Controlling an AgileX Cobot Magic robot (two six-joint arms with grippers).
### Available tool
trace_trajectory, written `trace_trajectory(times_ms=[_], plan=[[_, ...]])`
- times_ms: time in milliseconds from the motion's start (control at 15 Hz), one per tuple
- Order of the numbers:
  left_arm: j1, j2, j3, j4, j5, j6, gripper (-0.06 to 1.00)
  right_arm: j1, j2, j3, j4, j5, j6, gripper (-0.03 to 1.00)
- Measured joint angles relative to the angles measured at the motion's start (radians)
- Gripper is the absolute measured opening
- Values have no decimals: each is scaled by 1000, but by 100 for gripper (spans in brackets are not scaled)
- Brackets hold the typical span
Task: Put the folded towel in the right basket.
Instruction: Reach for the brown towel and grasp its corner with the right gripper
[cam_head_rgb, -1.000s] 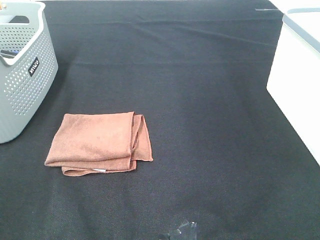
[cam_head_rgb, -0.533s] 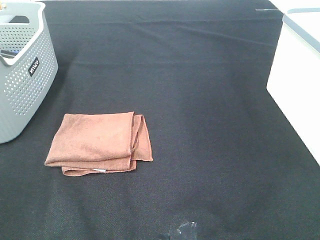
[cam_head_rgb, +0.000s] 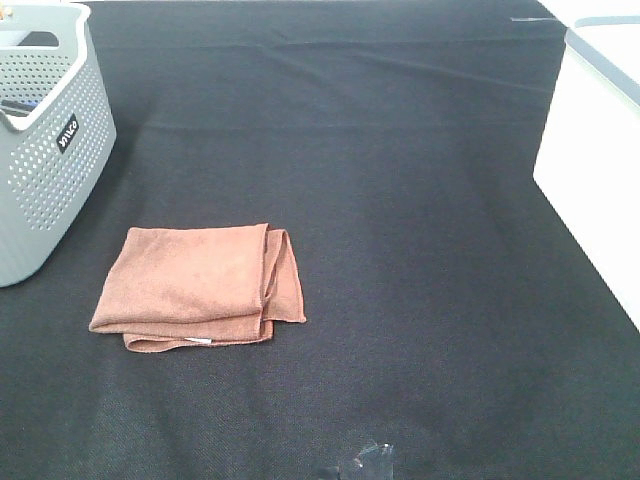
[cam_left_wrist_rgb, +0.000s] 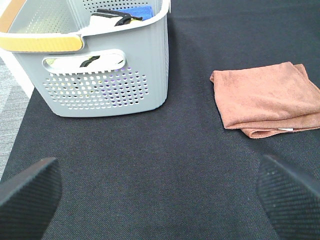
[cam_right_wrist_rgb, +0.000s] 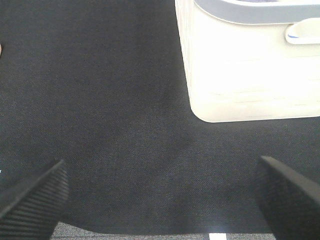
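Observation:
The folded brown towel lies flat on the black cloth at the left of the table, and also shows in the left wrist view. The right basket is white and stands at the right edge; the right wrist view shows its wall. My left gripper is open and empty, its fingers wide apart over bare cloth, short of the towel. My right gripper is open and empty near the table's front edge, in front of the white basket. Neither gripper shows in the exterior high view.
A grey perforated basket with an orange-lined handle stands at the left edge, beside the towel; it holds dark and blue items. A small clear scrap lies at the front edge. The black cloth covers the table.

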Motion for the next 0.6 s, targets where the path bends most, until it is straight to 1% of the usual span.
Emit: trace_trajectory(times_ms=[600], plan=[[0,0,0,0,0,0,99,0,0,0,0,0,0,97]])
